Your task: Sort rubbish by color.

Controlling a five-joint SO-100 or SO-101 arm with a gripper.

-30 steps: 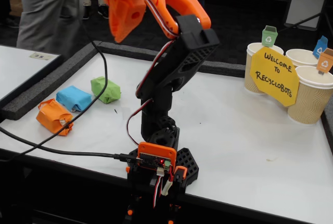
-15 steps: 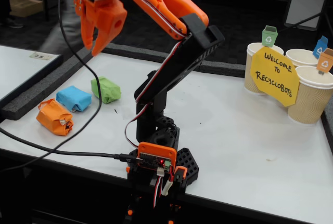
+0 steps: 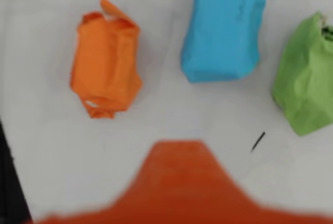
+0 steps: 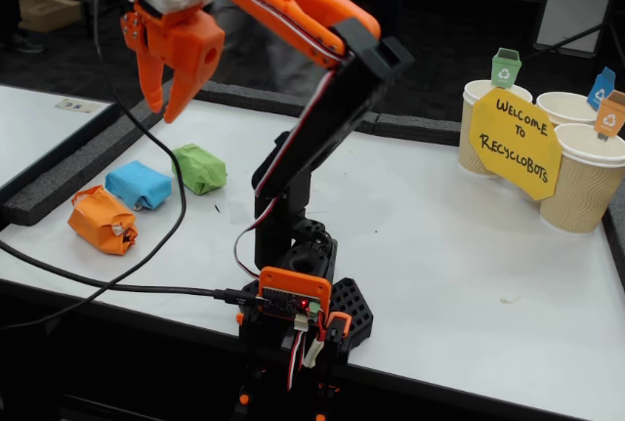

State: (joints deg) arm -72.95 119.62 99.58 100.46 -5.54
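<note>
In the fixed view, start at the left of your desk (image 4: 459,274): the orange bundle (image 4: 101,219) lies nearest the front edge, the light blue bundle (image 4: 139,185) just beside it and further back, then the green bundle (image 4: 199,168), all three resting on the white surface in a slanted row. Your jaws (image 4: 163,108) hang high above them, pointing down, slightly parted and holding nothing. To the right, well apart from the bundles, stand the paper cups (image 4: 584,182) with a yellow sign (image 4: 515,142) in front. In the wrist view you see the same order: orange bundle (image 3: 105,63) at left, light blue bundle (image 3: 223,29) in the middle, green bundle (image 3: 307,76) at the right edge, with a blurred orange part of the jaws at the bottom.
</note>
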